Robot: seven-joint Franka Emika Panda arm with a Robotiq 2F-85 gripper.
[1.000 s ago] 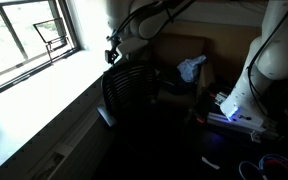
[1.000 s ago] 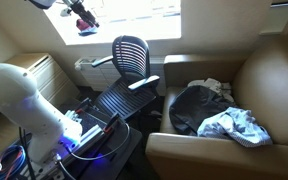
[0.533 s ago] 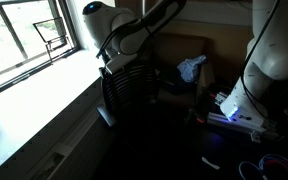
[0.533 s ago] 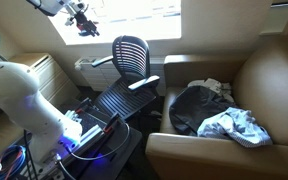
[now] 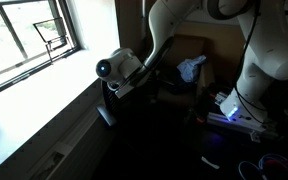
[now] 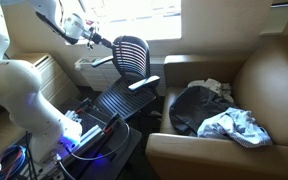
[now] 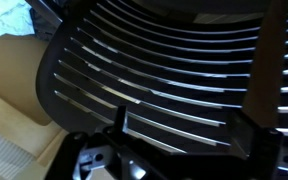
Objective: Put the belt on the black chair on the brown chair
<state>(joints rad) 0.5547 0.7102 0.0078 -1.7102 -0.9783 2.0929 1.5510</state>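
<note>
The black chair (image 6: 130, 58) has a ribbed back and stands between the window and the brown chair (image 6: 269, 75). It also shows dark in an exterior view (image 5: 134, 100). My gripper (image 6: 97, 41) hangs just behind the top of its back, open and empty. In the wrist view the ribbed back (image 7: 164, 60) fills the picture, and my gripper (image 7: 184, 135) has its two fingers spread wide at the bottom. I can make out a brown belt over the ribbed back in the wrist view. The brown chair (image 5: 179, 47) holds clothes.
A dark garment (image 6: 192, 105) and a light blue-white cloth (image 6: 236, 125) lie on the brown chair's seat. The cloth shows in the wrist view (image 7: 9, 14) too. The robot base with blue lights (image 6: 79, 135) and cables sits on a black table. A window sill (image 5: 44, 85) runs beside the black chair.
The arm has swung down from high by the window to the black chair's back. The gripper now sits close behind the ribbed back. The chairs and clothes have not moved.
</note>
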